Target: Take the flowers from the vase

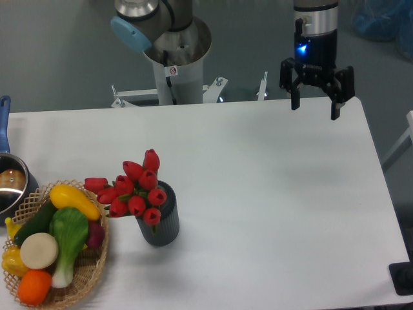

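The flowers (132, 190), a bunch of red tulip buds, stand in the vase (160, 219), a small dark grey ribbed cylinder at the table's front left. The buds lean left over the vase's rim, and the stems are hidden inside it. My gripper (315, 106) hangs open at the far right of the table, near its back edge, with nothing between its fingers. It is far from the vase, up and to the right of it.
A wicker basket (90, 271) of toy vegetables and fruit sits just left of the vase. A steel pot (10, 184) with a blue handle is at the left edge. The robot's base (174, 58) stands behind the white table (271, 206).
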